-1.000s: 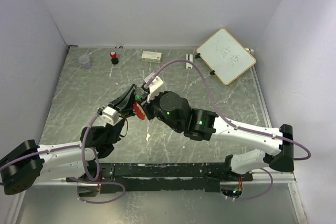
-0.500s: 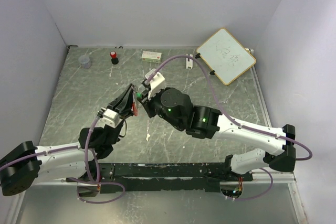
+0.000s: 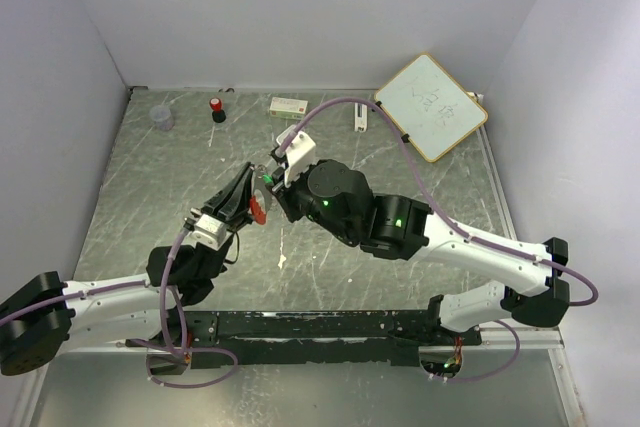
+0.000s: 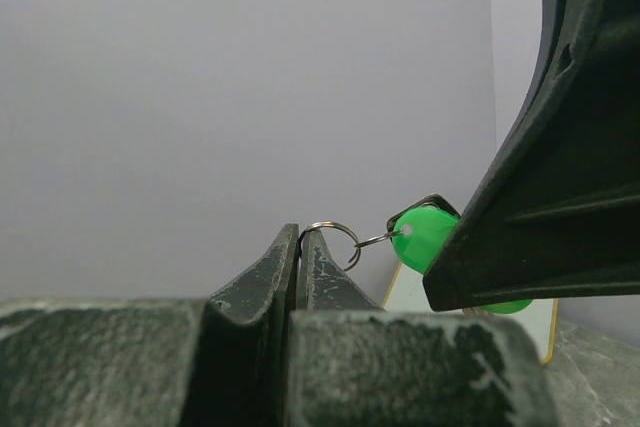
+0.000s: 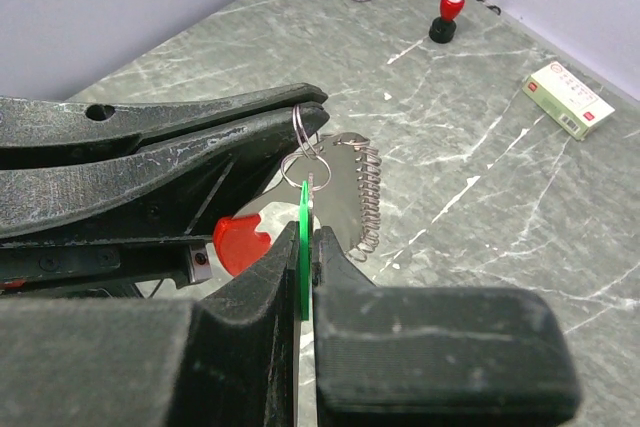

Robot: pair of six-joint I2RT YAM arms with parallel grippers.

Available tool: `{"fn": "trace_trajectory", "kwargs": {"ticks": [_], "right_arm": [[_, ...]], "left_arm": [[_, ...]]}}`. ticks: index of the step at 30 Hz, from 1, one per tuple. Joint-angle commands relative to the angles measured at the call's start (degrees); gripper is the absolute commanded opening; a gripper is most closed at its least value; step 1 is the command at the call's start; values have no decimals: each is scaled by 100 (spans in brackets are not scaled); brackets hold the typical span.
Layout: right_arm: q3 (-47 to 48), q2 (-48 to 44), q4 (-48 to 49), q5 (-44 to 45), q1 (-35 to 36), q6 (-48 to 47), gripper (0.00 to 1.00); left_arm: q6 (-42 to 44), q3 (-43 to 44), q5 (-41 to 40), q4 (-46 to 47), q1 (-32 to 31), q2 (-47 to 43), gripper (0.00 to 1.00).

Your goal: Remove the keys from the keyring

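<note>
Grey marbled worktop (image 3: 140,197) under white walls (image 3: 300,7). Spotted whiteboard (image 3: 432,107) propped at 2 o'clock and red-capped bottle (image 3: 217,108) at 11 o'clock, both well apart from the work. Found both hands meeting in the air, slightly toward 10 o'clock of the worktop's middle. Logged left hand (image 4: 298,237) clenched, tips pinching the thin wire of the keyring (image 4: 330,224), with the loop poking out at 3 o'clock of the tips in the left wrist view. Logged right hand (image 5: 305,237) clenched as well, grasping the green key (image 4: 425,237) flat between its fingers, edge-on to its own camera. Saw the green key joined to the keyring through a small link ring (image 4: 372,240), at 3 o'clock of the loop. Noted red key (image 5: 240,244) and a silver plate (image 5: 350,187) with a coiled edge hanging under the same ring, seemingly clear of the worktop. Judged step in hand: working the green key off the keyring, not yet free. Judged for the next move: need to hold the ring fixed and walk the link round the coil to the wire's open end, pulling gently. Risk of slipping from so thin a pinch. Could not tell where the split lies.
</note>
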Motion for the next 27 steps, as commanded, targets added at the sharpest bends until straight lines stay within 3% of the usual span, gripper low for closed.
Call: {"fn": "trace_trajectory", "kwargs": {"ticks": [1,15,27], "right_arm": [[372,-136,-272,41,93,-186,0],[590,-91,-220,26,97,-427,0],[871,-44,-304,188,105,-695,0]], "left_arm": [[335,-109,-1007,1015,168,-62,7],[99,-7,-947,469,167,129,7],[-299,107,-666,-424,168,-206,7]]}}
